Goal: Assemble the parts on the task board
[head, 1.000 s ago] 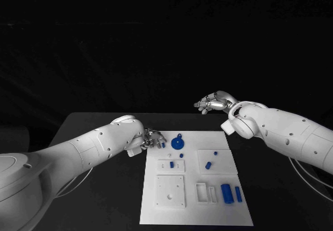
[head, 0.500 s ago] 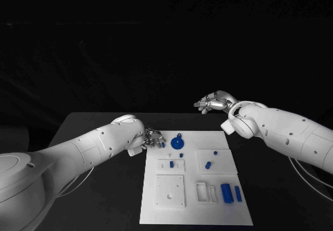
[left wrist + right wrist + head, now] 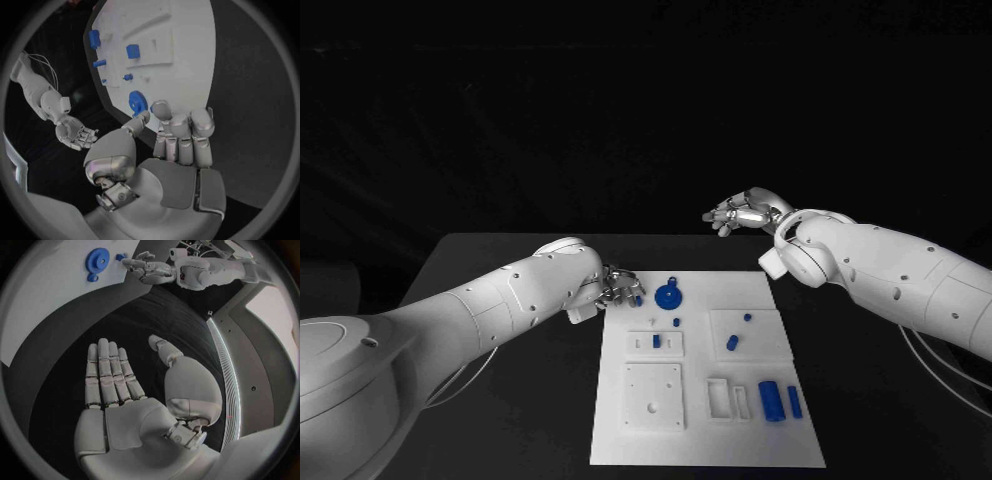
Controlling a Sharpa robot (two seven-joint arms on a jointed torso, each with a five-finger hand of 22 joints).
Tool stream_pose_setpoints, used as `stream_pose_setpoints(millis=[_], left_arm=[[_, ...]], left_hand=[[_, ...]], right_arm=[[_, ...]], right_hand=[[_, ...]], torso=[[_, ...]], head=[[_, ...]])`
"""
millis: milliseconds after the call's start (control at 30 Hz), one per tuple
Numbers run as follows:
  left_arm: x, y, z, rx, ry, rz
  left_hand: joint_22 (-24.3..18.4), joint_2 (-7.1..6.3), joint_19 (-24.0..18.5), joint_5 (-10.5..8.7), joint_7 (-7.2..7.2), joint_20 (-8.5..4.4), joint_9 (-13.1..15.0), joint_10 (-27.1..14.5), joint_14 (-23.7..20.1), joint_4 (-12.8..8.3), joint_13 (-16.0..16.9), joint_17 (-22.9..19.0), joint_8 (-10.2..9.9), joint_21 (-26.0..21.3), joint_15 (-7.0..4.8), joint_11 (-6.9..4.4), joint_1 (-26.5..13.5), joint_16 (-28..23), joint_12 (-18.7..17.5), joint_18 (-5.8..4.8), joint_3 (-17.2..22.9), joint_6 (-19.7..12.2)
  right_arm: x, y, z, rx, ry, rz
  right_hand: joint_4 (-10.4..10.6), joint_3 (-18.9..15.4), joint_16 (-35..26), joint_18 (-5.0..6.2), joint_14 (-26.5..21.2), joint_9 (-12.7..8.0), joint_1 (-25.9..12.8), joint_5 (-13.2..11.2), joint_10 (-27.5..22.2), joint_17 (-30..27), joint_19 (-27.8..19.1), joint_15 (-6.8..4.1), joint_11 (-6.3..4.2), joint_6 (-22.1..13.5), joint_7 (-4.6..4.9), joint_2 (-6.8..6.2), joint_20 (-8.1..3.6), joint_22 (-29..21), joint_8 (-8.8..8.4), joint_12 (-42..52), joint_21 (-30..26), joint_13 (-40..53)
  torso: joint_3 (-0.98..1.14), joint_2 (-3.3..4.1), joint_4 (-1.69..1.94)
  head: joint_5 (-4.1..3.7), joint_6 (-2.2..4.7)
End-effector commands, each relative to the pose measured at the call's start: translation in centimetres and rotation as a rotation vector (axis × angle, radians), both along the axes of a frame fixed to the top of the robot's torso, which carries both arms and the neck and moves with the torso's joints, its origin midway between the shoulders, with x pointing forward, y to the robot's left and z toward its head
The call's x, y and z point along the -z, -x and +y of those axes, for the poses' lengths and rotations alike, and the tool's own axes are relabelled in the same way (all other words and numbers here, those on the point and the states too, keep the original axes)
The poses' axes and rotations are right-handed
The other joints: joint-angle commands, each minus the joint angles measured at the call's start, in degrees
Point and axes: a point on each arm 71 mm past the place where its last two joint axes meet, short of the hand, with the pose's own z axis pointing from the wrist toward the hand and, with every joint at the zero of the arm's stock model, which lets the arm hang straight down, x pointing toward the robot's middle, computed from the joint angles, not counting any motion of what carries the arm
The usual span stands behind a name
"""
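Though empty, left hand (image 3: 620, 290) curled

The black table (image 3: 516, 262) carries the white task board (image 3: 747, 442) lying flat at its middle.

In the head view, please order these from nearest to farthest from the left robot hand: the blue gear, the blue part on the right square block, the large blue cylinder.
1. Blue gear, beside the left robot hand, at the board's far edge.
2. Blue part on the right square block, mid-board.
3. Large blue cylinder, near right corner.
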Motion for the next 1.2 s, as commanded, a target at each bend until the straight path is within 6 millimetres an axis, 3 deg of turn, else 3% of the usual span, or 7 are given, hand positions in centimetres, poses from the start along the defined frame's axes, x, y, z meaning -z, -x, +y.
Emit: stream_pose_setpoints(millis=[33, 200, 400, 800, 1000, 1200], left_arm=[[0.01, 0.09, -0.39, 0.024, 0.005, 0.009], [0.05, 0.14, -0.52, 0.028, 0.004, 0.015], [0.14, 0.18, -0.60, 0.032, -0.002, 0.025], [0.39, 0.16, -0.57, 0.027, -0.006, 0.031], [0.40, 0.13, -0.44, 0.025, -0.006, 0.031], [0.41, 0.14, -0.33, 0.025, 0.001, 0.034]], left_hand=[[0.31, 0.29, -0.42, -0.28, 0.07, -0.75, -0.07, 0.34, 0.35, -0.38, 0.06, 0.11, 0.25, 0.27, -0.04, 0.16, 0.05, -0.20, -0.08, 8.61, 0.02, 0.14], [0.31, 0.17, -0.43, -0.28, 0.07, -0.75, -0.08, 0.35, 0.36, -0.43, 0.08, 0.17, 0.26, 0.29, -0.04, 0.16, -0.03, -0.22, -0.08, 8.60, -0.04, 0.15], [0.35, -0.94, -0.44, -0.28, 0.04, -0.73, -0.11, 0.41, 0.46, -0.58, 0.21, 0.45, 0.30, 0.42, -0.06, 0.13, -0.41, -0.24, -0.06, 8.57, -0.30, 0.21], [0.37, -0.64, -0.36, -0.28, -0.01, -0.80, -0.12, 0.48, 0.57, -1.18, 0.39, 0.84, 0.37, 0.61, -0.11, 0.08, 0.32, -0.32, -0.04, 8.66, 0.23, 0.28], [0.38, 0.21, -0.35, -0.27, 0.00, -0.81, -0.13, 0.52, 0.63, -1.48, 0.51, 1.12, 0.41, 0.73, -0.10, 0.08, 0.76, -0.41, -0.05, 8.67, 0.56, 0.30], [0.43, 2.29, -0.35, -0.23, 0.04, -0.78, -0.14, 0.59, 0.76, -3.48, 0.71, 1.60, 0.50, 1.01, -0.06, 0.12, 3.43, -0.64, -0.11, 8.67, 1.78, 0.28]], right_arm=[[0.02, 0.05, 0.22, -0.018, 0.004, 0.002], [0.02, 0.06, 0.26, -0.020, 0.004, 0.003], [0.02, 0.06, 0.28, -0.020, 0.004, 0.003], [0.00, 0.10, 0.29, -0.022, 0.005, 0.003], [0.00, 0.12, 0.29, -0.023, 0.005, 0.003], [0.00, 0.13, 0.23, -0.023, 0.006, 0.004]], right_hand=[[-0.17, -0.19, 0.35, 0.71, -0.38, -0.10, 0.01, 0.22, -0.27, -0.08, 0.02, -0.02, 0.11, -0.28, 0.34, 0.64, 0.52, 0.06, 0.37, 0.39, -0.28, -0.11], [-0.17, -0.19, 0.35, 0.71, -0.38, -0.10, 0.01, 0.22, -0.27, -0.08, 0.02, -0.02, 0.11, -0.28, 0.33, 0.65, 0.52, 0.06, 0.37, 0.40, -0.28, -0.11], [-0.17, -0.19, 0.36, 0.72, -0.38, -0.11, 0.01, 0.22, -0.26, -0.09, 0.03, -0.02, 0.10, -0.27, 0.33, 0.66, 0.53, 0.07, 0.38, 0.41, -0.28, -0.13], [-0.16, -0.20, 0.37, 0.74, -0.38, -0.12, 0.00, 0.23, -0.25, -0.09, 0.03, -0.04, 0.10, -0.25, 0.32, 0.66, 0.55, 0.09, 0.40, 0.45, -0.30, -0.17], [-0.16, -0.20, 0.38, 0.75, -0.38, -0.12, 0.00, 0.23, -0.25, -0.10, 0.03, -0.04, 0.09, -0.23, 0.32, 0.67, 0.55, 0.10, 0.41, 0.46, -0.30, -0.19], [-0.17, -0.20, 0.38, 0.76, -0.39, -0.13, 0.00, 0.24, -0.25, -0.10, 0.04, -0.05, 0.09, -0.23, 0.31, 0.66, 0.56, 0.11, 0.42, 0.48, -0.31, -0.21]], torso=[[-0.05, 0.02, 0.00], [-0.03, 0.00, 0.09], [-0.06, -0.04, 0.07], [-0.07, -0.01, 0.00], [-0.03, -0.03, 0.04], [-0.04, -0.05, 0.07]], head=[[-0.06, -0.09], [-0.08, -0.24], [-0.13, -0.30], [-0.17, -0.45], [-0.28, -0.52], [-0.39, -0.57]])
